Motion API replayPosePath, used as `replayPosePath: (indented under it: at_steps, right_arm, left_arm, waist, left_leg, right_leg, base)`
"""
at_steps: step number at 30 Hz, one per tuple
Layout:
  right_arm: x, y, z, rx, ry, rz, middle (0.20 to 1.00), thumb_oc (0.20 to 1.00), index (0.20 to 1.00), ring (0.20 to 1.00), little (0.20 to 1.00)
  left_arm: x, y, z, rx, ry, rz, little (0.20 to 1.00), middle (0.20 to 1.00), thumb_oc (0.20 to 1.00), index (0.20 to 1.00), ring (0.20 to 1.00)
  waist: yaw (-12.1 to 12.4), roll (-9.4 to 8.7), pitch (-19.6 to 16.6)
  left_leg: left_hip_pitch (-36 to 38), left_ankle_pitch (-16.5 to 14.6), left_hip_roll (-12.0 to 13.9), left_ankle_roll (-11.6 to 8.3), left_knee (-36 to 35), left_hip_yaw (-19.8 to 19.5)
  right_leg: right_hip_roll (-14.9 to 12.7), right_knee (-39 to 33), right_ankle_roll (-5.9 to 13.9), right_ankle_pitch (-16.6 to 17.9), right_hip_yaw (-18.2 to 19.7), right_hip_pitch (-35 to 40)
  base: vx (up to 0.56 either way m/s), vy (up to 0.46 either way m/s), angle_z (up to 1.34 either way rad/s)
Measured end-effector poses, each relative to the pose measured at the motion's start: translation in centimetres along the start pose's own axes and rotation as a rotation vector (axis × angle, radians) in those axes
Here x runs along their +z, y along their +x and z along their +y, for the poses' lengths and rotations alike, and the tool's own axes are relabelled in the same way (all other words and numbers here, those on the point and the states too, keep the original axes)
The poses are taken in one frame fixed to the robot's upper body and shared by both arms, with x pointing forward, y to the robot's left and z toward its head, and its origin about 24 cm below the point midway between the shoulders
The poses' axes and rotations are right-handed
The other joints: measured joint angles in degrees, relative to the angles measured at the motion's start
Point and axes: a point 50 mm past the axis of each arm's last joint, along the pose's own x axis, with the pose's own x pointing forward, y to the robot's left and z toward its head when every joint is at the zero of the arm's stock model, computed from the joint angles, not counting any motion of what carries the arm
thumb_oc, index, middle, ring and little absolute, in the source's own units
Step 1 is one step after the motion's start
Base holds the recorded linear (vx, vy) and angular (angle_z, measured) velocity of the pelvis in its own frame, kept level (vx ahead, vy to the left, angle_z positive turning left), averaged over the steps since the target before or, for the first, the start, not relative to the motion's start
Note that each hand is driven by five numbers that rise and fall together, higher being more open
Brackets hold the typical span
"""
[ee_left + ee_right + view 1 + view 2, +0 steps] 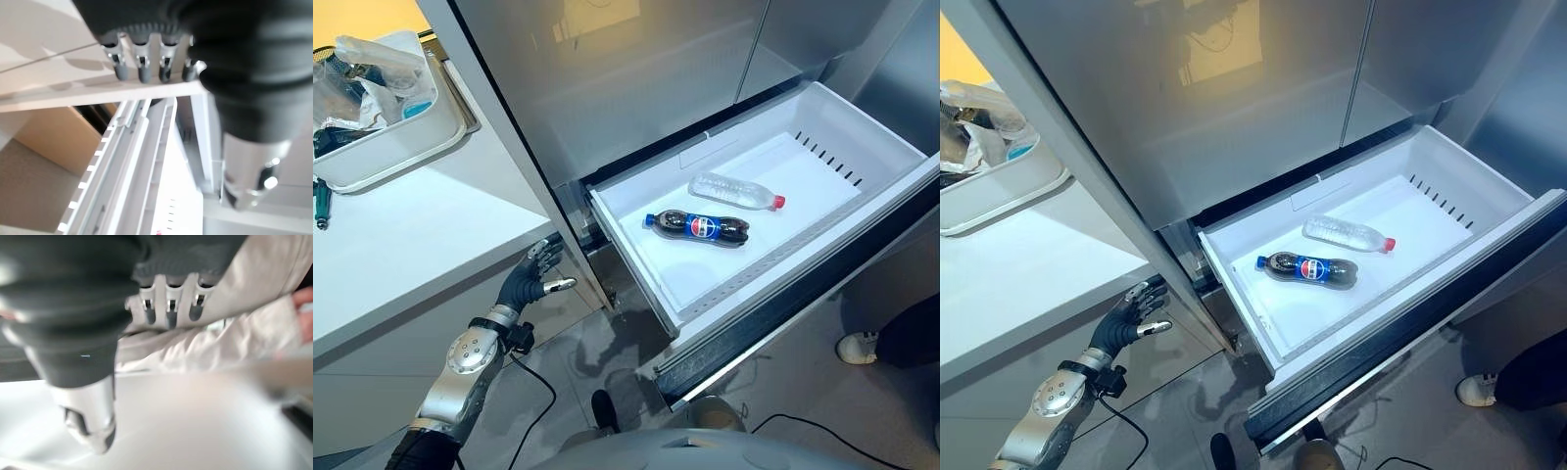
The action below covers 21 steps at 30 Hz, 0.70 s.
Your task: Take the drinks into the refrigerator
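With the cola bottle (697, 226) and the clear water bottle (736, 191) already lying in the open refrigerator drawer (636, 257) at frame centre, and the left hand (534, 276) relaxed and empty at lower left, the right hand likely must next push the drawer shut.

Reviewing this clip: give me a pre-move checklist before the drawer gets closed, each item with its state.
1. Cola bottle lying fully inside the drawer: ok.
2. Clear water bottle inside, beside the cola bottle: ok.
3. Drawer shut: not ok, pulled out.
4. Left robot hand empty, fingers relaxed, beside the drawer's left corner: ok.
5. Right robot hand empty: ok, fingers straight, holding nothing.
6. Person's shoe near the drawer front: cannot tell if clear.
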Motion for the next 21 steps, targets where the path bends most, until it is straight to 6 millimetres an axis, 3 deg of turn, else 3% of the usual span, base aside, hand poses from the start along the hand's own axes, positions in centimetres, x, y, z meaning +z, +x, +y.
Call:
replayPosePath:
  at_steps: [2, 3, 4, 5, 6, 7, 9, 11, 13, 14, 16, 19, 20, 21]
  right_arm:
    - [-3.8, -2.3, -3.2, -0.033, -0.219, 0.179, 1.000, 1.000, 1.000, 1.000, 1.000]
    - [-4.6, -2.8, -3.9, -0.041, -0.271, 0.217, 1.000, 1.000, 1.000, 1.000, 1.000]
    - [-5.8, -3.9, -5.3, -0.051, -0.370, 0.291, 0.580, 0.580, 0.580, 0.580, 0.580]
    - [-6.5, -4.6, -5.8, -0.055, -0.401, 0.324, 0.260, 0.260, 0.260, 0.260, 0.260]
    - [-8.0, -6.1, -6.5, -0.057, -0.441, 0.390, 0.200, 0.200, 0.200, 0.200, 0.200]
    - [-10.1, -8.4, -7.1, -0.037, -0.502, 0.496, 0.200, 0.200, 0.200, 0.200, 0.200]
    - [-12.2, -10.8, -6.9, 0.053, -0.604, 0.608, 0.200, 0.200, 0.200, 0.200, 0.200]
    - [-13.6, -12.4, -6.4, 0.144, -0.682, 0.674, 0.200, 0.200, 0.200, 0.200, 0.200]
    - [-15.0, -13.7, -4.5, 0.256, -0.727, 0.712, 0.200, 0.200, 0.200, 0.200, 0.200]
    - [-15.9, -14.4, -2.0, 0.388, -0.765, 0.712, 0.200, 0.200, 0.200, 0.200, 0.200]
    - [-16.7, -15.5, 0.1, 0.549, -0.842, 0.700, 0.200, 0.200, 0.200, 0.200, 0.200]
    - [-16.8, -15.0, 4.1, 0.665, -0.848, 0.624, 0.200, 0.200, 0.200, 0.200, 0.200]
    - [-16.3, -14.5, 7.1, 0.735, -0.839, 0.551, 0.200, 0.200, 0.200, 0.200, 0.200]
    - [-16.1, -14.3, 8.1, 0.754, -0.833, 0.524, 0.200, 0.200, 0.200, 0.200, 0.200]
  left_arm:
    - [-0.1, -0.2, 0.2, 0.006, 0.000, 0.006, 1.000, 1.000, 1.000, 1.000, 1.000]
    - [-0.1, -0.2, 0.2, 0.005, 0.000, 0.006, 1.000, 1.000, 1.000, 1.000, 1.000]
    - [-0.2, -0.3, 0.2, 0.005, -0.004, 0.006, 1.000, 1.000, 1.000, 1.000, 1.000]
    - [-0.3, -0.4, 0.2, 0.008, -0.010, 0.006, 1.000, 1.000, 1.000, 1.000, 1.000]
    - [-0.4, -0.5, 0.2, 0.017, -0.023, 0.005, 1.000, 1.000, 1.000, 1.000, 1.000]
    - [-0.5, -0.5, -0.1, 0.022, -0.044, 0.001, 1.000, 1.000, 1.000, 1.000, 1.000]
    - [-0.7, -0.5, -0.4, 0.022, -0.058, 0.001, 1.000, 1.000, 1.000, 1.000, 1.000]
    - [-0.8, -0.5, -0.6, 0.012, -0.062, 0.002, 1.000, 1.000, 1.000, 1.000, 1.000]
    - [-0.6, -0.4, -1.4, -0.033, -0.064, -0.013, 1.000, 1.000, 1.000, 1.000, 1.000]
    - [-0.5, -0.1, -2.2, -0.080, -0.066, -0.023, 1.000, 1.000, 1.000, 1.000, 1.000]
    - [0.0, 0.3, -3.6, -0.148, -0.069, -0.046, 1.000, 1.000, 1.000, 1.000, 1.000]
    - [0.3, 0.3, -4.2, -0.176, -0.069, -0.068, 1.000, 1.000, 1.000, 1.000, 1.000]
    - [0.3, 0.2, -4.2, -0.182, -0.061, -0.065, 1.000, 1.000, 1.000, 1.000, 1.000]
    - [0.3, 0.1, -4.3, -0.187, -0.057, -0.064, 1.000, 1.000, 1.000, 1.000, 1.000]
  waist:
    - [-0.20, -0.16, -0.17]
    - [-0.14, -0.01, -0.29]
    - [-0.15, 0.29, -0.46]
    - [-0.17, 0.43, -0.54]
    - [-0.09, 0.52, -0.67]
    - [0.03, 0.52, -0.83]
    - [-0.14, 1.17, -1.16]
    - [-0.29, 1.48, -1.24]
    - [0.10, 2.22, -1.38]
    - [0.33, 2.84, -1.20]
    - [1.12, 3.38, -0.87]
    - [3.19, 4.34, -0.17]
    - [4.22, 5.07, 0.57]
    - [4.43, 5.24, 0.73]
  left_leg:
    - [0.33, -0.03, 0.07, 0.00, -0.08, -0.06]
    - [0.33, -0.11, 0.15, 0.00, -0.10, -0.07]
    - [0.29, -0.45, 0.37, 0.24, -0.12, -0.07]
    - [0.28, -0.45, 0.41, 0.23, -0.12, -0.08]
    - [0.20, -0.45, 0.51, 0.23, -0.13, -0.22]
    - [0.02, -0.44, 0.58, 0.22, -0.12, -0.33]
    - [-0.27, -0.29, 0.41, 0.30, -0.11, -0.95]
    - [-0.17, -0.06, 0.34, -0.03, -0.10, -1.26]
    - [-0.26, 0.04, 0.18, -0.04, -0.10, -1.82]
    - [-0.22, 0.17, 0.20, -0.08, -0.10, -2.08]
    - [-0.02, 0.25, 0.28, -0.12, -0.06, -3.04]
    - [-0.25, 0.65, 0.29, -0.14, -0.08, -4.10]
    - [-0.80, 1.08, 0.34, -0.26, -0.09, -4.77]
    - [-1.13, 1.24, 0.36, -0.28, -0.10, -4.91]
  right_leg:
    - [-0.02, -0.38, -0.11, 0.10, -0.04, 0.56]
    - [-0.02, -0.40, -0.10, 0.08, -0.05, 0.62]
    - [-0.02, -0.45, -0.09, 0.07, -0.05, 0.57]
    - [0.00, -0.49, -0.09, 0.07, -0.05, 0.55]
    - [0.06, -0.66, -0.08, 0.05, -0.16, 0.64]
    - [0.14, -0.98, -0.10, 0.09, -0.23, 0.64]
    - [-0.05, -1.39, -0.25, 0.40, -0.77, 0.82]
    - [-0.14, -1.54, -0.23, 0.45, -1.24, 1.16]
    - [-0.40, -2.21, -0.24, 0.73, -1.87, 1.76]
    - [-0.37, -2.24, -0.26, 0.74, -2.10, 2.06]
    - [-0.25, -2.28, -0.33, 0.82, -2.51, 2.19]
    - [-0.16, -2.45, -0.35, 0.81, -3.46, 2.65]
    - [-0.07, -2.42, -0.40, 0.86, -4.30, 2.70]
    - [-0.06, -2.40, -0.42, 0.90, -4.58, 2.41]
  base:
    - [0.02, 0.006, -0.01]
    - [0.01, 0.001, -0.05]
    - [0.00, 0.000, 0.00]
    - [0.00, 0.000, 0.00]
    - [0.00, 0.000, 0.00]
    - [-0.02, -0.006, 0.05]
    - [-0.01, -0.002, 0.12]
    - [-0.02, -0.002, 0.15]
    - [-0.04, -0.002, 0.13]
    - [-0.03, -0.002, 0.06]
    - [-0.04, 0.000, 0.10]
    - [-0.09, -0.009, 0.19]
    - [-0.06, -0.001, 0.18]
    - [-0.13, -0.006, 0.28]
